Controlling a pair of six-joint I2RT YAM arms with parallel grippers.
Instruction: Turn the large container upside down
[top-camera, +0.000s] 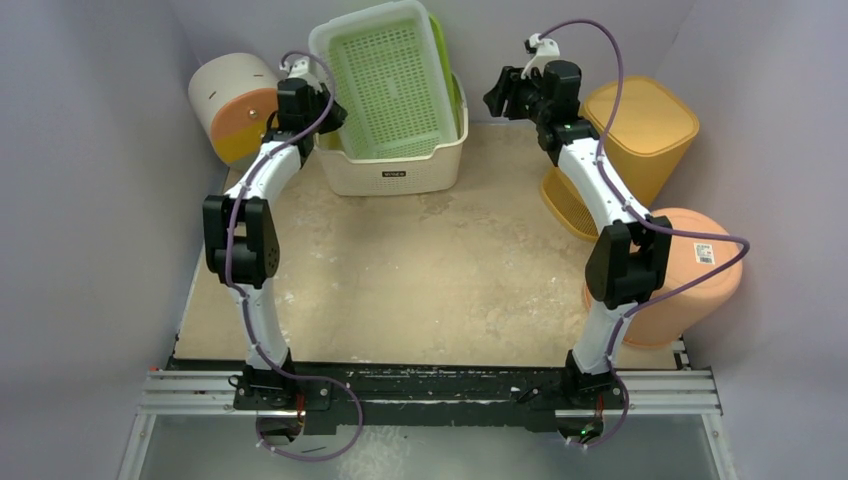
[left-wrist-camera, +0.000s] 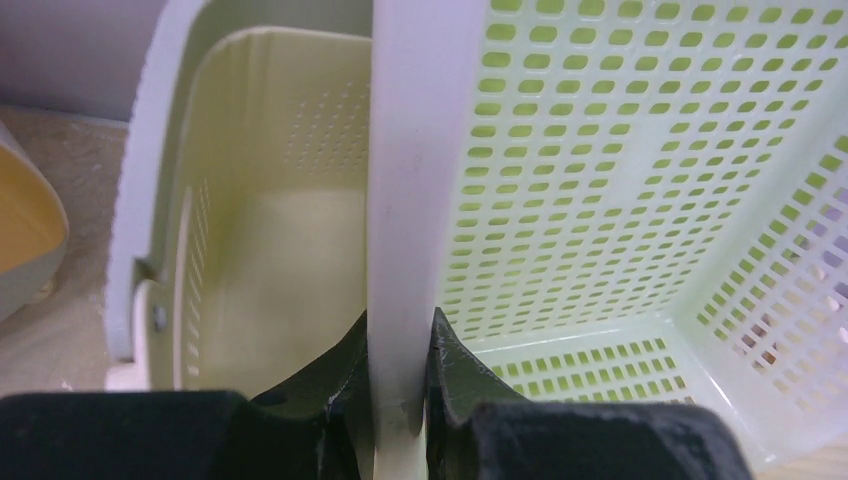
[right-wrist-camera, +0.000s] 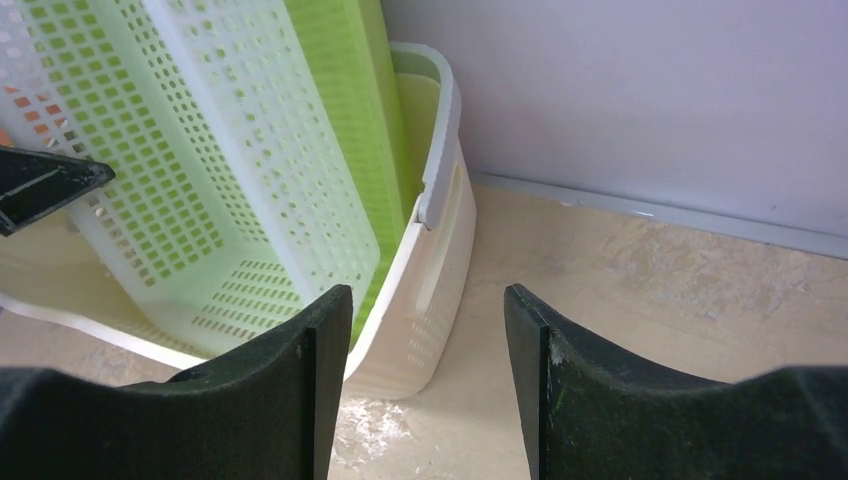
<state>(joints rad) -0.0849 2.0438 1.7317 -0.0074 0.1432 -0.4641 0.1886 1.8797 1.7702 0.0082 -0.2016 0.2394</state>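
Left gripper (left-wrist-camera: 400, 345) pinched on basket (left-wrist-camera: 620, 150) rim. Basket stands on end in the bin (left-wrist-camera: 270, 240), back centre, long axis near upright. My right gripper (right-wrist-camera: 425, 305) is spread and empty, well right of it. Left arm owns the flip.

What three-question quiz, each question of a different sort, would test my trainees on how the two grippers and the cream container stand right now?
1. True or false: the right gripper is gripping the cream container.
2. What is the left gripper clamped on? A: the rim of the white perforated basket. B: the cream container's handle. C: nothing.
3. In one word, which way does the cream container's opening face?
Key: 1 false, its jaws stand open, short of the container's wall. 2 A. 3 up, so it is not yet turned over.
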